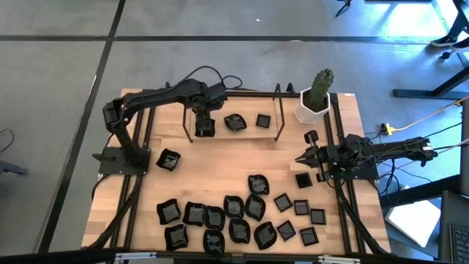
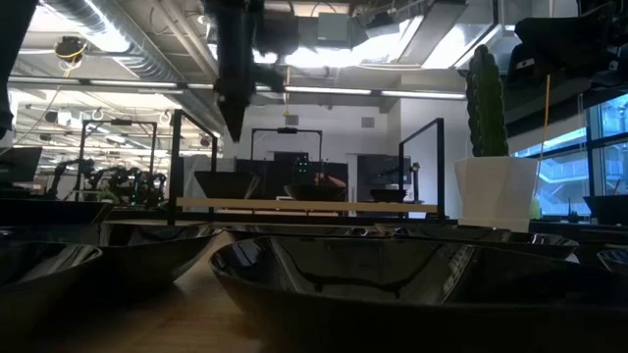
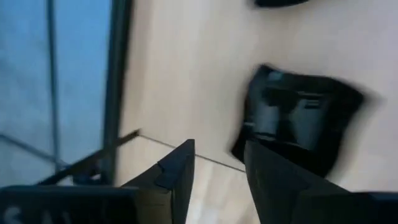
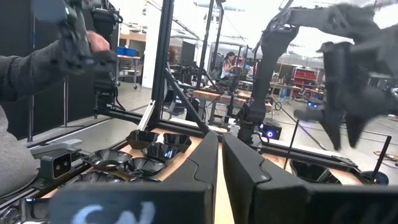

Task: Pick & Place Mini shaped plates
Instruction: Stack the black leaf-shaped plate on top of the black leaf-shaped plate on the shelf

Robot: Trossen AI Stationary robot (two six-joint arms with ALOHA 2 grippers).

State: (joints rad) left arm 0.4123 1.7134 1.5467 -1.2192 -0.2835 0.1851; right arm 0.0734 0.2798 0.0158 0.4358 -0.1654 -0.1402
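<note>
Several glossy black mini shaped plates [image 1: 234, 220] lie over the table's near half, with one apart at the left [image 1: 168, 160]. Three more [image 1: 234, 122] [image 1: 263, 120] rest on a raised wooden shelf [image 1: 249, 136] at the far side. My left gripper [image 1: 204, 126] hangs open over the shelf's left end, pointing steeply down. A wavy-edged plate [image 3: 298, 121] lies flat on the wood beside its fingers [image 3: 183, 168], not between them. My right gripper [image 1: 302, 158] waits shut at the table's right, with nothing between its fingers [image 4: 205, 162].
A white pot with a green cactus [image 1: 315, 99] stands at the far right, next to the shelf's right post [image 1: 279, 110]. A small square plate [image 1: 303, 180] lies just near of my right gripper. A person's sleeve and hand [image 4: 37, 62] show beyond the table's near side.
</note>
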